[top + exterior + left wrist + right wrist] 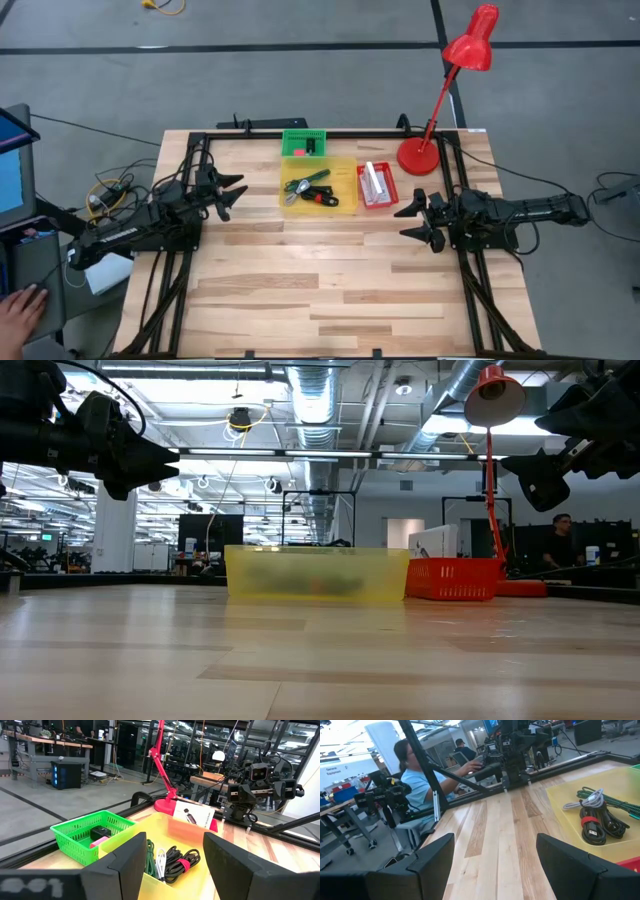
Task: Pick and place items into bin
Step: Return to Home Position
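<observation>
Holds the left gripper (231,196) raised over the left side of the table (330,300), fingers partly open with nothing between them, pointed toward the bins. Holds the right gripper (409,217) the same way on the right side, near the red bin (378,206), fingers parted and empty too. Looks, from the wrists, past those fingers onto the wood and the stocked bins farther out. Finds in the yellow bin (345,169), midway between the two arms, a green cable (303,184), a white cable (160,862) and a black cable (175,859) bound with a red strap (184,865). Finds in the green bin (303,133), just beside the yellow one on its far side, a black adapter (100,830) and a pink adapter (99,841). Finds in the red bin, just beside the yellow one toward the red lamp (420,158), white carded packs (374,183). Shows no loose item on the wood in any view. Reads, therefore, as a sorting job finished or all but finished: nothing left to pick, only the drawing back of both arms to rest. Calls for no further grasp, as far as can be judged. Catches a person's hand (20,305) off the table's left edge, well apart from both grippers.
</observation>
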